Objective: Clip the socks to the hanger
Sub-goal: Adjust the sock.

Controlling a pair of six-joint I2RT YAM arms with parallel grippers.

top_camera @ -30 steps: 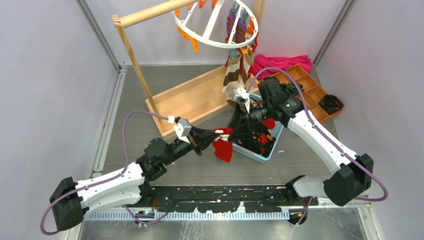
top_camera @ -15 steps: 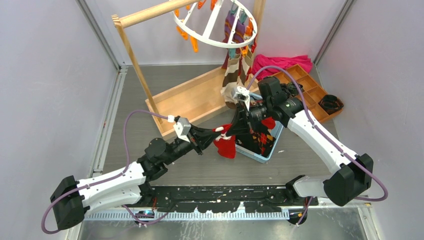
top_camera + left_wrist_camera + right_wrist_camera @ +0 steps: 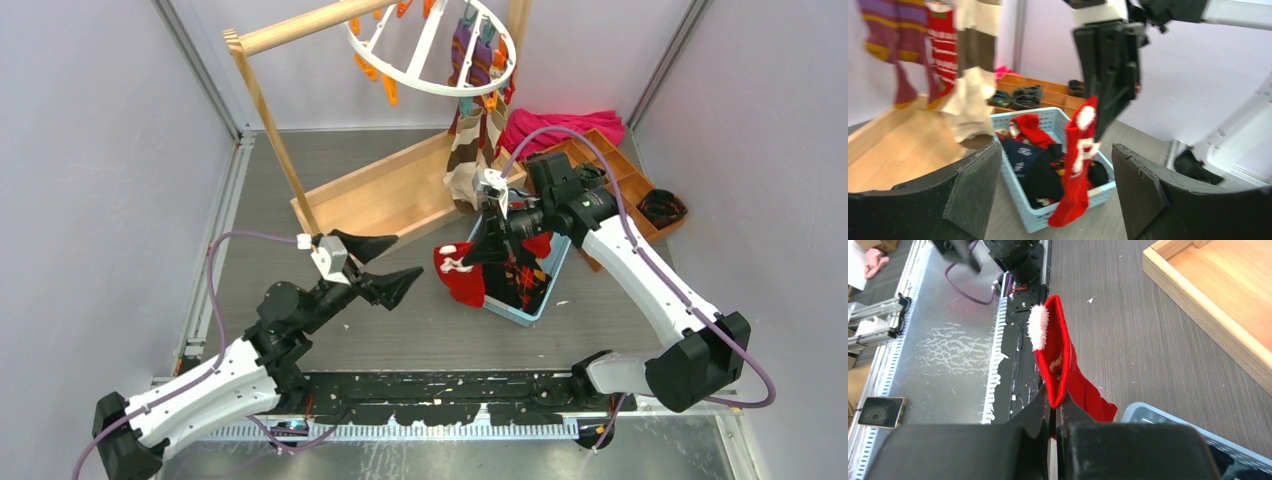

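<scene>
While the right gripper is pinching a red sock at the blue basket's rim, the left gripper is gaping wide nearby.

Red sock dangling, white-trimmed; striped socks clipped on round white hanger.

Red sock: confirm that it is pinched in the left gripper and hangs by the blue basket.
Not right. The red sock is pinched in the right gripper, not the left; the right wrist view shows its fingers shut on the fabric. The left gripper stands open and empty, apart from the sock. The rest holds: the sock hangs by the blue basket.
</scene>
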